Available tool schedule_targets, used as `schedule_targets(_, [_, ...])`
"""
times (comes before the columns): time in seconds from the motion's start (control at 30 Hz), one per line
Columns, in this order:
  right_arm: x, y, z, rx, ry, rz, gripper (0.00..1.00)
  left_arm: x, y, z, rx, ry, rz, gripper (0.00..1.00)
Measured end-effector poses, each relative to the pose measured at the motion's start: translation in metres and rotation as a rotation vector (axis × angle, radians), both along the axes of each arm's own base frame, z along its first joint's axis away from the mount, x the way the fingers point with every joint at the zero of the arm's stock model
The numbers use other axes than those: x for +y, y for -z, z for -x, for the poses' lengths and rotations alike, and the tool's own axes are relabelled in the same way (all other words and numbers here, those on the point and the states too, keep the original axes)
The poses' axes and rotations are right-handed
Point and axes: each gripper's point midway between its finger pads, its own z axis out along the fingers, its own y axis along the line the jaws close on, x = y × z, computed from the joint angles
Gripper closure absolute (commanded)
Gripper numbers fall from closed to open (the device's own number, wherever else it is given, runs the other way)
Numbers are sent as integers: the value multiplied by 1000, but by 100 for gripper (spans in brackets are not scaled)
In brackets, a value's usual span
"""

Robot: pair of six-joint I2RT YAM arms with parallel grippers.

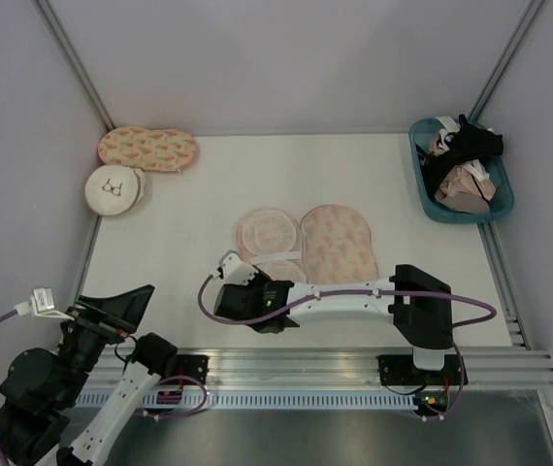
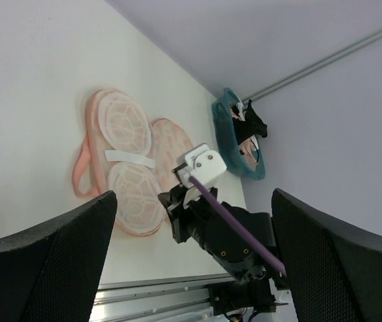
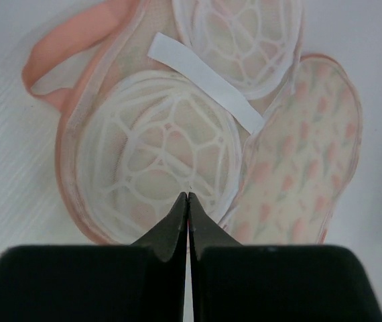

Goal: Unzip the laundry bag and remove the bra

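The laundry bag is lying unzipped in the middle of the table; the right gripper, pinched shut and empty, is being held over it and should be raised without snagging.

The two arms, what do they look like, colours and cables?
Both the left arm and right arm have white link shells, black joints and a purple cable looping alongside. The left gripper has black, finely textured wedge fingers; the right gripper tapers to thin black points.
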Motion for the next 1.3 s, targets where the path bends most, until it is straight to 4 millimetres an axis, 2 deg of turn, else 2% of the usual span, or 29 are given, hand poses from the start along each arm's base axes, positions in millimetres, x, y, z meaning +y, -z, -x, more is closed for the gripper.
schedule_targets(0.03, [-3,1,-1,3,16,0,97,2,2,0,9,-10,-5,1])
schedule_targets(0.1, [-12,0,-11,7,84,-32,89,4,7,1,25,-19,-15,1])
schedule_targets(0.13, [-18,-2,-20,8,133,-59,81,5,9,1,33,-22,-19,1])
schedule_targets(0.17, [-26,-2,-27,10,174,-83,51,5,11,1,39,-24,-23,1])
schedule_targets(0.23, [-56,-4,-47,23,297,-155,41,7,13,1,48,-30,-28,1])
schedule_targets(0.27, [-73,-4,-55,32,358,-201,31,7,14,1,51,-31,-30,1])
schedule_targets(0.4, [-154,-2,-75,62,615,-385,26,7,16,1,56,-30,-32,1])
schedule_targets(0.47, [-192,1,-74,53,740,-469,24,6,17,1,60,-26,-34,1])
schedule_targets(0.57, [-218,15,-65,77,842,-535,24,1,22,-1,71,-11,-39,1])
schedule_targets(0.67, [-232,45,-58,146,910,-564,24,-3,28,-4,86,4,-46,1])
schedule_targets(0.8, [-263,90,-41,245,1025,-574,27,-6,29,-4,89,19,-45,1])
schedule_targets(0.83, [-271,94,-41,238,1049,-576,29,-7,28,-4,87,22,-44,1])
schedule_targets(0.97, [-271,91,-46,236,1055,-664,38,-7,28,-4,86,25,-42,1])
schedule_targets(1.07, [-270,91,-50,231,1052,-711,50,-10,30,-5,90,33,-42,1])
schedule_targets(1.1, [-271,91,-51,228,1053,-721,60,-11,31,-6,94,37,-42,1])
schedule_targets(1.17, [-270,92,-56,225,1055,-750,73,-12,33,-6,100,41,-42,1])
schedule_targets(1.2, [-270,93,-58,222,1055,-763,87,-12,33,-6,101,41,-42,1])
schedule_targets(1.23, [-270,94,-61,218,1053,-775,95,-12,33,-6,101,41,-41,1])
schedule_targets(1.27, [-269,94,-64,216,1055,-793,99,-12,33,-6,101,41,-41,1])
schedule_targets(1.3, [-267,94,-65,219,1056,-806,100,-13,33,-7,100,41,-41,1])
